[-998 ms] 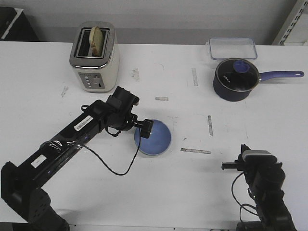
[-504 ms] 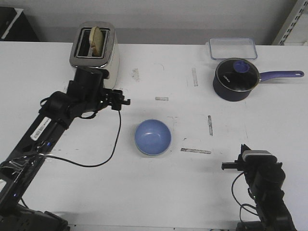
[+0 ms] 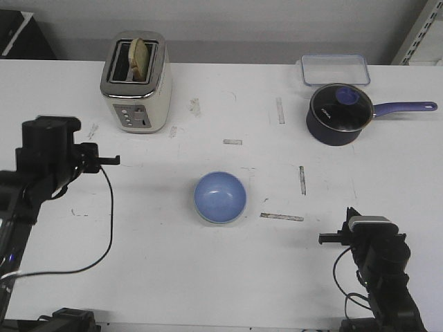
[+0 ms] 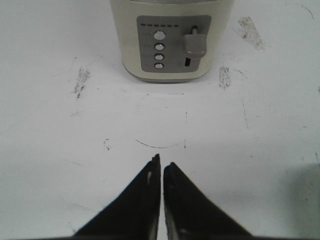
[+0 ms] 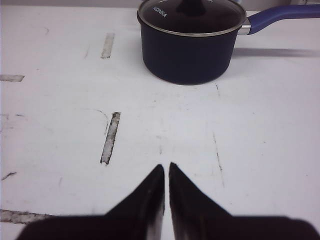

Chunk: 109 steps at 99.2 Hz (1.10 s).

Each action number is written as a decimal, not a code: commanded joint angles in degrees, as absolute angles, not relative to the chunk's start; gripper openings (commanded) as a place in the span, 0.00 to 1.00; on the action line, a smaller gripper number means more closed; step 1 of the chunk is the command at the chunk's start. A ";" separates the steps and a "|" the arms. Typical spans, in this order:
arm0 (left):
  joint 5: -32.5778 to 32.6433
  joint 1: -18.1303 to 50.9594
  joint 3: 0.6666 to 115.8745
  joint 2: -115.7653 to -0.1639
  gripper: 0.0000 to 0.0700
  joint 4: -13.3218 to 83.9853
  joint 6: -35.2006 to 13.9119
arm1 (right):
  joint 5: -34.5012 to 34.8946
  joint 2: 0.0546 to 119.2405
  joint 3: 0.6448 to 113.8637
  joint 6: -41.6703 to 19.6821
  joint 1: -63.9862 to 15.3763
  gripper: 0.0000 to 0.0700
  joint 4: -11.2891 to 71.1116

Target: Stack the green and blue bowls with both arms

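The periwinkle blue bowl (image 3: 220, 198) sits upright at the table's middle in the front view. A thin pale greenish edge shows under its near rim; the rest of the green bowl is hidden. My left arm (image 3: 48, 149) is pulled back to the far left, well away from the bowl. Its gripper (image 4: 162, 162) is shut and empty over bare table, facing the toaster. My right arm (image 3: 377, 252) rests at the front right. Its gripper (image 5: 166, 165) is shut and empty over bare table, facing the saucepan.
A cream toaster (image 3: 136, 81) with a slice of bread stands at the back left and shows in the left wrist view (image 4: 170, 37). A dark navy saucepan (image 3: 337, 114) with a purple handle and a clear lidded box (image 3: 333, 69) stand at the back right. The saucepan shows in the right wrist view (image 5: 190, 40).
My left gripper was at the blue bowl's left rim; it let go and the arm swung back left past the toaster. The bowl now rests level. The right arm has not moved.
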<state>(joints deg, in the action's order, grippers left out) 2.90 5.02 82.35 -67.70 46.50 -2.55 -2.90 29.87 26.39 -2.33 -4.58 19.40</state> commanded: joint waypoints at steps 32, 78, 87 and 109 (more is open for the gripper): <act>2.63 -0.08 47.68 -38.11 0.00 29.65 5.50 | -3.01 30.06 26.35 -2.07 -4.69 0.01 18.85; 2.63 -0.80 29.98 -15.05 0.00 22.90 5.56 | -3.01 30.04 26.35 -2.04 -4.69 0.01 17.78; 2.63 -0.80 30.00 -14.13 0.00 22.79 5.56 | -3.01 30.04 26.35 -2.07 -4.69 0.01 16.93; 2.61 -0.78 30.00 -12.53 0.00 22.70 5.54 | -3.03 30.04 26.35 -2.04 -4.69 0.01 16.12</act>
